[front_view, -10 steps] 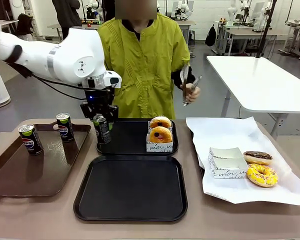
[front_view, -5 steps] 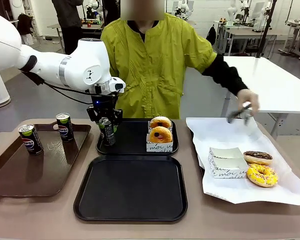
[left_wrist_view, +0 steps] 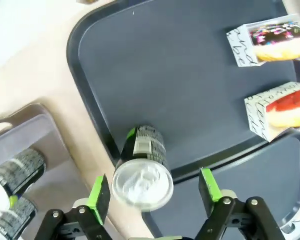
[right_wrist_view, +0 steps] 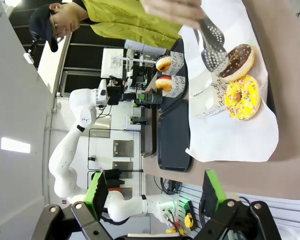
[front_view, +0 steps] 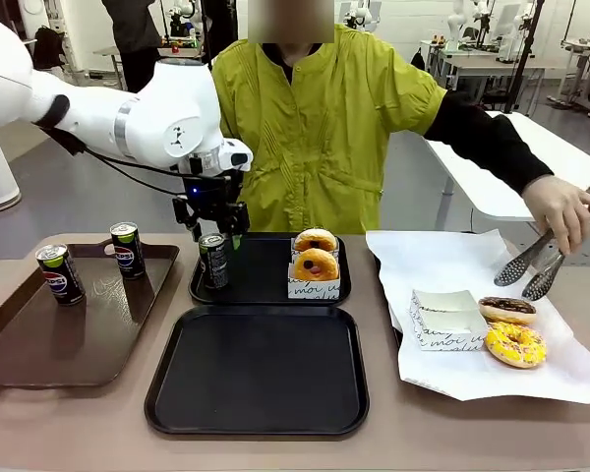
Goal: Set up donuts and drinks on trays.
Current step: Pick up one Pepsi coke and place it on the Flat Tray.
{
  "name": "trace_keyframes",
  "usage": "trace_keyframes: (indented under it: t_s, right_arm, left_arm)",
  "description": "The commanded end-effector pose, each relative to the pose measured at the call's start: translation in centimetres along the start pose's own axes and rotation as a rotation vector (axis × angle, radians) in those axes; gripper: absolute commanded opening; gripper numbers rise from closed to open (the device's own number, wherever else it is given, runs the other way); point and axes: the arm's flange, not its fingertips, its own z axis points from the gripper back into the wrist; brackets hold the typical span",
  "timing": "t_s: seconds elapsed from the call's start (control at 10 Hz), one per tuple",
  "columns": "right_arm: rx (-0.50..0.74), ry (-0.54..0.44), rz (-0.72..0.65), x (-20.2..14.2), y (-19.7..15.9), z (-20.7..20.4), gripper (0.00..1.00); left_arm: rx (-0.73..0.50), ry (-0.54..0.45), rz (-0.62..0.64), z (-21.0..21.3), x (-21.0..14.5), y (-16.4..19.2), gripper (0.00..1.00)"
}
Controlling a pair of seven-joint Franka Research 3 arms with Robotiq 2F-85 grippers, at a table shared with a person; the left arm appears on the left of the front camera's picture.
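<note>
One drink can [front_view: 213, 261] stands upright at the left end of the far black tray [front_view: 265, 291]. My left gripper [front_view: 212, 218] hangs open just above it. In the left wrist view the can [left_wrist_view: 142, 167] stands free between my green pads [left_wrist_view: 99, 192], touching neither. Two donuts in white sleeves [front_view: 316, 264] sit at that tray's right end. The near black tray [front_view: 256, 369] is bare. A chocolate donut [front_view: 506, 310] and a yellow-sprinkled donut [front_view: 514, 344] lie on white paper at the right. My right gripper [right_wrist_view: 155, 192] is open, off the table's right end, holding nothing.
A brown tray [front_view: 20, 339] at the left holds two more cans [front_view: 60, 273] [front_view: 128, 249]. A stack of white sleeves [front_view: 444, 320] lies beside the loose donuts. The person's hand holds metal tongs [front_view: 533, 265] just above the chocolate donut.
My left gripper opened, let go of the can on the far tray and rose a little. The person's hand swung the tongs right and down toward the loose donuts.
</note>
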Motion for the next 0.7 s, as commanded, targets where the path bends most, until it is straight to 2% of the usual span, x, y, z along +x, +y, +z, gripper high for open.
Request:
trace_keyframes:
  t_s: [0.0, 0.3, 0.6]
  right_arm:
    - [0.011, -0.004, 0.012, 0.0, 0.1, 0.0, 1.00]
    - [0.011, -0.004, 0.012, 0.0, 0.1, 0.0, 1.00]
    - [0.011, -0.004, 0.012, 0.0, 0.1, 0.0, 1.00]
  left_arm:
    - [0.069, -0.009, -0.001, 3.7, -4.0, 0.5, 1.00]
    - [0.087, -0.053, 0.020, 7.1, -10.1, 1.8, 1.00]
    - [0.088, -0.083, 0.040, 8.7, -14.3, 3.9, 1.00]
